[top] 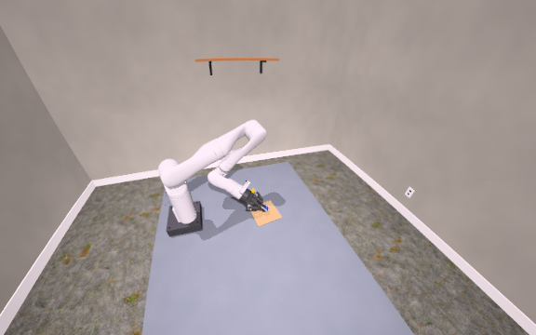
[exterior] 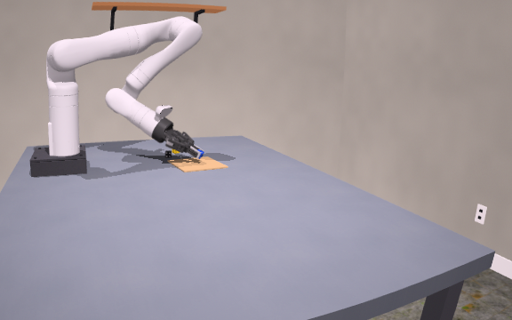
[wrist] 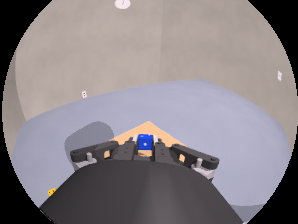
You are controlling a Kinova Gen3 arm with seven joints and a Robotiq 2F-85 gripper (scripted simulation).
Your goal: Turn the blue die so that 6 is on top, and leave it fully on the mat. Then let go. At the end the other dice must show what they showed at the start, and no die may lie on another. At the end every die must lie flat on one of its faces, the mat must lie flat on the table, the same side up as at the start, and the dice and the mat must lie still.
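The blue die (top: 266,208) (exterior: 202,153) (wrist: 145,142) is between the fingertips of my gripper (top: 264,208) (exterior: 198,153) (wrist: 145,140), which is shut on it. The gripper slants downward, and the die is tilted with it, low over the orange mat (top: 268,220) (exterior: 200,167) (wrist: 148,128). The wrist view shows one white pip on the die's face toward the camera; its other faces are hidden or too small to read. Whether the die touches the mat I cannot tell. The mat lies flat on the table.
A yellow die (top: 253,191) (exterior: 175,151) (wrist: 52,192) is on the table behind the gripper. A black die (exterior: 168,154) is beside it in the exterior view, close to the mat's back left corner. The robot's base stands left on the grey-blue table (top: 231,279) (exterior: 238,231).
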